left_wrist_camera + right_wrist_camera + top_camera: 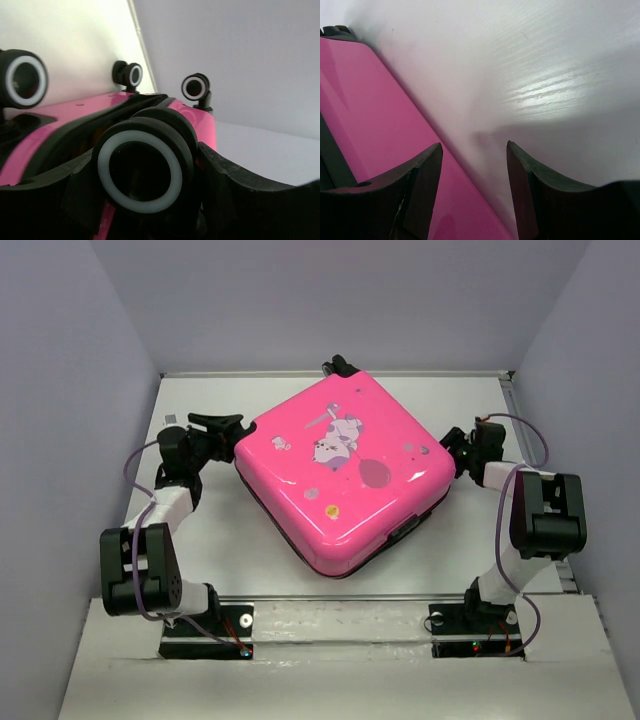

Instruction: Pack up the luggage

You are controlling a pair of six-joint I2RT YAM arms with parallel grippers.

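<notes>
The hot-pink luggage (340,475) lies shut and flat on the table, its cartoon animal and balloon lid up, turned like a diamond. My left gripper (222,430) is at its left corner. In the left wrist view the fingers (235,185) close on either side of a black wheel with a white ring (140,165), pink shell (200,125) behind it. My right gripper (455,448) is at the right corner, open and empty (472,150). One finger (420,175) is over the pink side (365,110), the other over bare table.
Three more wheels show in the left wrist view (22,80), (129,75), (196,87). A black fitting (405,530) sits on the luggage's near-right edge. White walls enclose the table; its back edge (240,373) is close behind the luggage.
</notes>
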